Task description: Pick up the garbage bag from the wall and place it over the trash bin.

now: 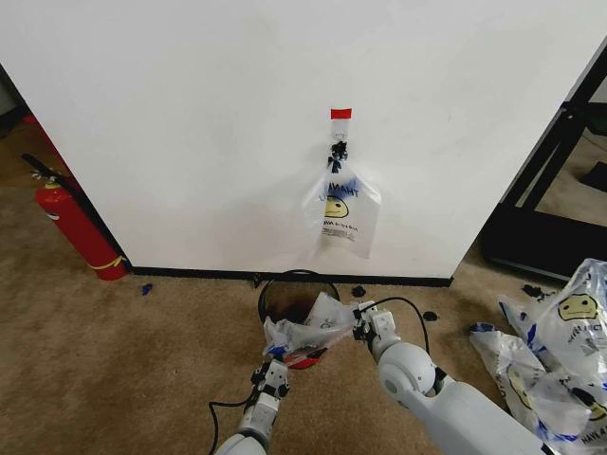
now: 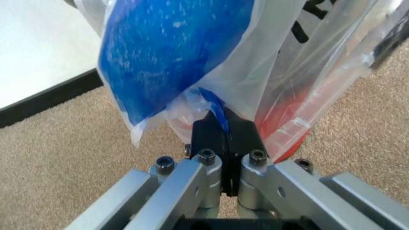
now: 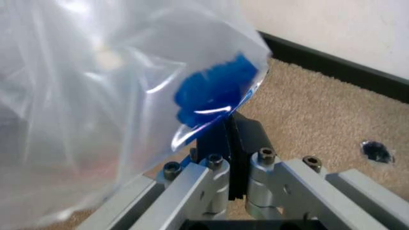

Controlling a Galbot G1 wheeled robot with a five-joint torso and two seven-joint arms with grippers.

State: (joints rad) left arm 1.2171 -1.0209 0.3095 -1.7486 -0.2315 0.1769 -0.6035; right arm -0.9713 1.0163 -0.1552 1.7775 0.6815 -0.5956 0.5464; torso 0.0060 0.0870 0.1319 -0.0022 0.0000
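The garbage bag (image 1: pixel 308 334), crinkly translucent plastic with blue print, is stretched between my two grippers at the front of the trash bin (image 1: pixel 272 296). The bin is a black mesh basket with a red base, standing on the carpet just before the wall (image 1: pixel 190 142). My left gripper (image 1: pixel 275 362) is shut on the bag's near left edge. In the left wrist view the gripper (image 2: pixel 223 132) pinches a blue printed fold of the bag (image 2: pixel 172 57). My right gripper (image 1: pixel 363 320) is shut on the bag's right edge, and the right wrist view shows it (image 3: pixel 229 129) clamping the plastic (image 3: pixel 96 96).
Another flat smiley bag (image 1: pixel 340 213) dangles from a black hook (image 1: pixel 338 149) under a red tape mark (image 1: pixel 340 114). A red fire extinguisher (image 1: pixel 81 232) leans at the left. A heap of like bags (image 1: pixel 560 351) lies right, behind it a black frame (image 1: pixel 541 209). Small scraps (image 1: pixel 430 316) dot the carpet.
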